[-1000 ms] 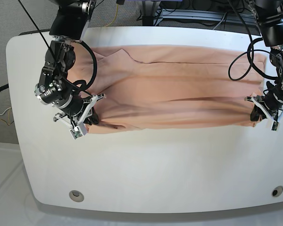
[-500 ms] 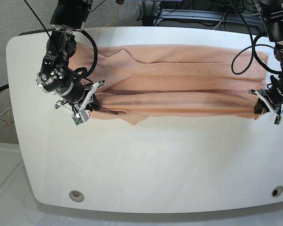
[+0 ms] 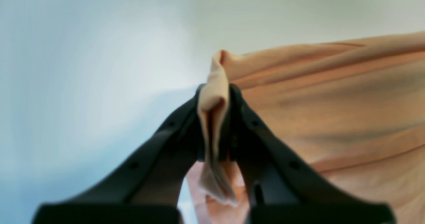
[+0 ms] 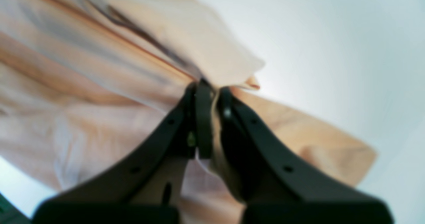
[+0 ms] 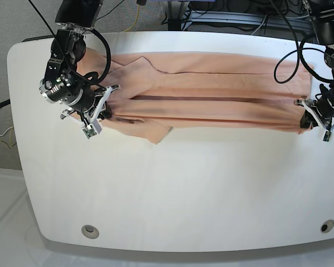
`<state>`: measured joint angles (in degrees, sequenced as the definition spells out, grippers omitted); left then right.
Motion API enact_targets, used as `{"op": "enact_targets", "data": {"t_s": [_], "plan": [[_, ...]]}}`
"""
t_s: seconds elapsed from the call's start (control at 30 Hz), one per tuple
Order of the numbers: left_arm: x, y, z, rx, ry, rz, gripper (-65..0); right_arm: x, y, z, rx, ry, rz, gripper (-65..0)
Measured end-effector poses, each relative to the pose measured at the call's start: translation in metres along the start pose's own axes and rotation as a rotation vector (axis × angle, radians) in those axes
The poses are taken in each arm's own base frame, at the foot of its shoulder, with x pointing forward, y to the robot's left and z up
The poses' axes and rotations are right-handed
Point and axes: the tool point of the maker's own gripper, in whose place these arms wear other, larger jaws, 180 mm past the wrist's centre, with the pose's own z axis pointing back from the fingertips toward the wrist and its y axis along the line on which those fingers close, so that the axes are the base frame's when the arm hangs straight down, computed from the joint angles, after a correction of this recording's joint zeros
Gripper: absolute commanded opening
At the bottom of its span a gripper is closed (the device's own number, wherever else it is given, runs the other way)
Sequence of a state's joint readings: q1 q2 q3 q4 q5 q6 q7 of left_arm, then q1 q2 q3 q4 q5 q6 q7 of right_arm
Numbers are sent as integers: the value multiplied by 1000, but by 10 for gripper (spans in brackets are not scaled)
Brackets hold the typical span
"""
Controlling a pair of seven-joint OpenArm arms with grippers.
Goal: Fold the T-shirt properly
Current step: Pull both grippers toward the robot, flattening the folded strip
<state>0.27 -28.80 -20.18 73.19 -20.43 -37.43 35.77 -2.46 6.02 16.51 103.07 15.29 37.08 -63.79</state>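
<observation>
Both black metal pincers (image 5: 104, 113) (image 5: 306, 123) clench the salmon-pink cotton T-shirt (image 5: 211, 111) at opposite ends of its near edge, on the white table (image 5: 172, 194)! Keep them level, the edge taut, lower together, release gently!
</observation>
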Motion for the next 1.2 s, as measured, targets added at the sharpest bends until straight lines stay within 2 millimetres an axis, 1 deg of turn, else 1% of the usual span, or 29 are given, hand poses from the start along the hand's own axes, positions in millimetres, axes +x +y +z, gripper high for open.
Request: {"op": "enact_targets", "data": {"t_s": [0.17, 0.27, 0.33, 0.4, 0.47, 0.53, 0.7, 0.83, 1.03, 1.2], "plan": [[3, 2, 4, 29, 22, -57, -624, -5, 2, 5, -5, 2, 11, -650], [3, -4, 4, 31, 15, -73, -624, -10, 1, 7, -6, 12, 13, -650], [-4, -11, 3, 25, 29, -78, -624, -16, 1, 7, -10, 28, 14, -650], [-15, -17, 2, 21, 60, -87, -624, -23, 2, 7, -9, 44, 12, -650], [-25, -22, 2, 22, 86, -96, -624, -29, 2, 7, -10, 59, 10, -650], [-31, -24, 2, 27, 102, -108, -624, -34, 4, 8, -6, 72, 7, -650], [-34, -27, 2, 32, 111, -121, -624, -45, 6, 8, -2, 108, 3, -650], [-37, -28, 2, 32, 115, -124, -624, -48, 6, 9, -3, 122, 1, -650], [-46, -28, 4, 36, 143, -132, -624, -57, 9, 9, 3, 139, -5, -650], [-47, -28, 4, 38, 140, -130, -624, -63, 10, 9, 8, 153, -11, -650]]}}
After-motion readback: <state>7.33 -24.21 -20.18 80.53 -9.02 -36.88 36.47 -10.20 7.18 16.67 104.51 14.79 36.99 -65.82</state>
